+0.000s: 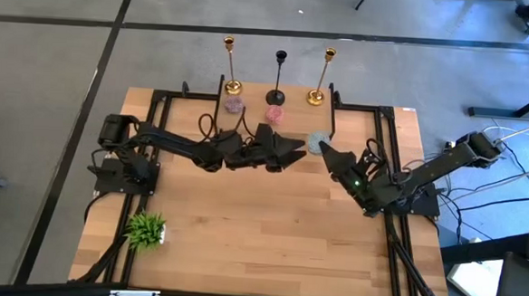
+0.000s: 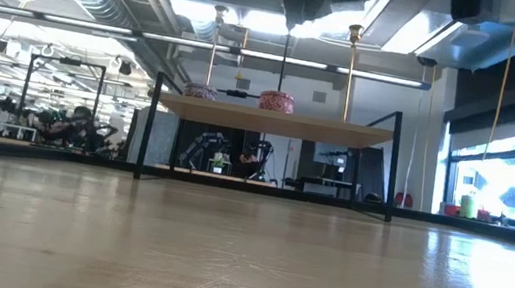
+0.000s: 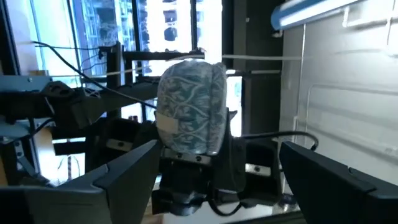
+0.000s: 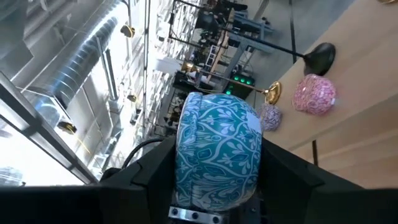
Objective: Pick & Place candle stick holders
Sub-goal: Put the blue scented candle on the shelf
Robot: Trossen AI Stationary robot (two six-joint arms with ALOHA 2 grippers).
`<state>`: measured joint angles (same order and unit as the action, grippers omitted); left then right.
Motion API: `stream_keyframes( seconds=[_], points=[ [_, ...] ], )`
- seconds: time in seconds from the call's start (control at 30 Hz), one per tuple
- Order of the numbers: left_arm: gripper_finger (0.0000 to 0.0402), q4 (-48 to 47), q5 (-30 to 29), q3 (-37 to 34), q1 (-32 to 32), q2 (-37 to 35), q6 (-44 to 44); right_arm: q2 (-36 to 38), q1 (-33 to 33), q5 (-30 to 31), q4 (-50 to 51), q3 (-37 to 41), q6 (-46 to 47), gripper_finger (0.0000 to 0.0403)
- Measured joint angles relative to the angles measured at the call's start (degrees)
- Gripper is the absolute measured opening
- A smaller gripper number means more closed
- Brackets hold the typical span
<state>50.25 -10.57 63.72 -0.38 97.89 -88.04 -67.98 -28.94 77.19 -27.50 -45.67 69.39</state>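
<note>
Three candlesticks stand on their round bases on a raised shelf at the table's far edge: gold [image 1: 230, 69], black [image 1: 278, 76], gold [image 1: 323, 77]. They also show in the low view [image 2: 283, 62]. My right gripper [image 1: 322, 150] is shut on a teal-and-white patterned round holder [image 4: 217, 152], raised above the table's middle. My left gripper [image 1: 299, 152] is open just left of that holder and points at it. Its two fingers [image 3: 134, 168] stand short of the holder [image 3: 189, 106] without touching it. My right gripper pinches the teal holder's two opposite sides [image 4: 180, 168] between its two fingers. The fingers come at it from the table's right. The holder is lifted clear of the table, and its rounded end sticks out past the fingertips.
A mauve round holder [image 1: 234, 103] and a pink one [image 1: 273, 114] sit on the shelf in front of the candlesticks. A small green plant [image 1: 147, 231] stands near the table's left front. A black frame [image 1: 384, 113] runs around the wooden table top.
</note>
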Motion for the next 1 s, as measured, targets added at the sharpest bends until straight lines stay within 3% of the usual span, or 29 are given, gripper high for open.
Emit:
stream_keyframes(
  seconds=[0.53, 1.0],
  points=[
    [0.0287, -1.8, 5.9, 0.0, 4.2, 0.0, 0.7, -0.1, 2.4, -0.3, 0.1, 0.0, 0.9, 0.0195],
    [0.0284, -6.3, 9.1, 0.0, 7.1, -0.1, 2.2, -3.4, 6.9, -5.2, 3.8, 0.0, 12.4, 0.0195]
  ],
)
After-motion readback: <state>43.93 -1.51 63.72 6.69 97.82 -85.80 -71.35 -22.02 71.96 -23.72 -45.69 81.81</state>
